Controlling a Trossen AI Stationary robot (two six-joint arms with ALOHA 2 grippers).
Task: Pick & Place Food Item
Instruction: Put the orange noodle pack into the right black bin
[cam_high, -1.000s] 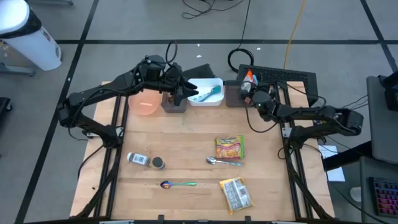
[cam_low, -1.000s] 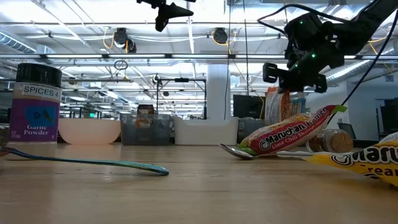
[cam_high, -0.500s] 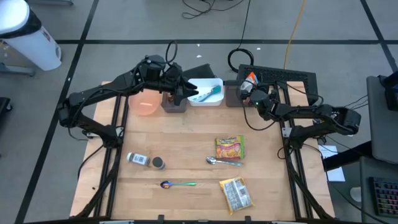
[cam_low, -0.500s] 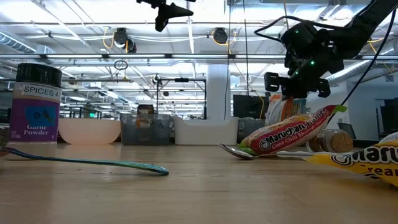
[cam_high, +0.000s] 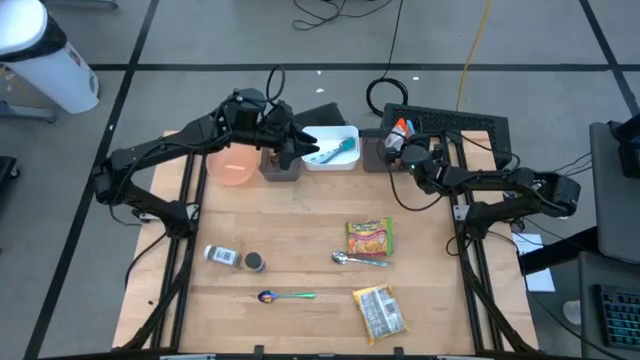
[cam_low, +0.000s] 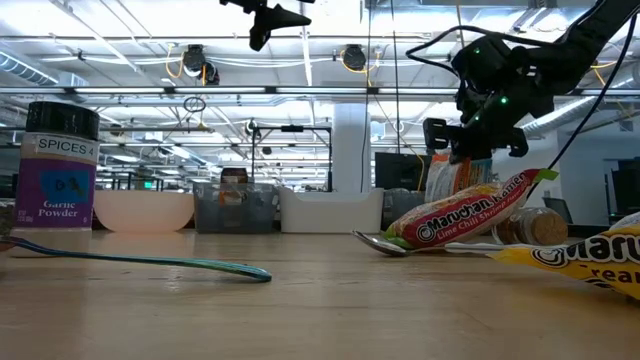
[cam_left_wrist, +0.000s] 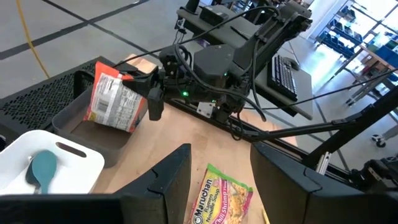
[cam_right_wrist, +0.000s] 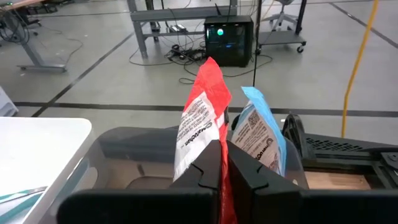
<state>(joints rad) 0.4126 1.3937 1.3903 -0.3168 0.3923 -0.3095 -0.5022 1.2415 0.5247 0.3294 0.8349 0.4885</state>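
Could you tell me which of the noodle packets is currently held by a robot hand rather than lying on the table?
The red noodle packet, pinched in the shut right hand above the grey bin. Two other packets lie flat on the wooden table, untouched, and a third stands in the bin.

A grey floor (cam_high: 200, 35) crossed by dark lines is surrounding the wooden tabletop (cam_high: 300, 240). Cables (cam_high: 330, 12) are trailing beyond its far edge, with a yellow cord (cam_high: 478, 40) running alongside. Ceiling light strips (cam_low: 150, 45) are glowing over distant desks (cam_right_wrist: 186, 9); what may be a white bin (cam_high: 45, 60) is standing near the far-left corner.
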